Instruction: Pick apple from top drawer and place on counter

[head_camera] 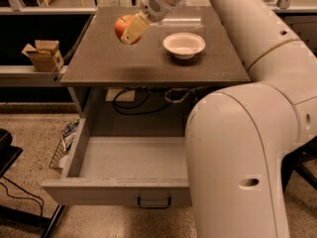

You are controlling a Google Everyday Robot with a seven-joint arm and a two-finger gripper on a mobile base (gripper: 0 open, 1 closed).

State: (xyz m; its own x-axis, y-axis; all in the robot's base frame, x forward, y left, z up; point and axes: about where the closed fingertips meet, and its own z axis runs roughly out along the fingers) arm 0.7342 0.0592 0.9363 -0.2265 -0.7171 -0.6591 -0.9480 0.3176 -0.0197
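My gripper [130, 31] is shut on the red-orange apple [123, 27] and holds it above the left part of the grey-brown counter [148, 63], left of the white bowl. A cream finger [134, 29] covers the apple's right side. The top drawer [129, 160] stands pulled open below the counter, its grey floor bare, its dark handle [154, 202] at the front. My white arm covers the drawer's right end.
A white bowl [184, 45] sits on the counter to the right of the apple. A cardboard box [43, 54] stands on the narrow side shelf at the left. Cables hang under the counter behind the drawer. Dark gear lies on the floor at the left.
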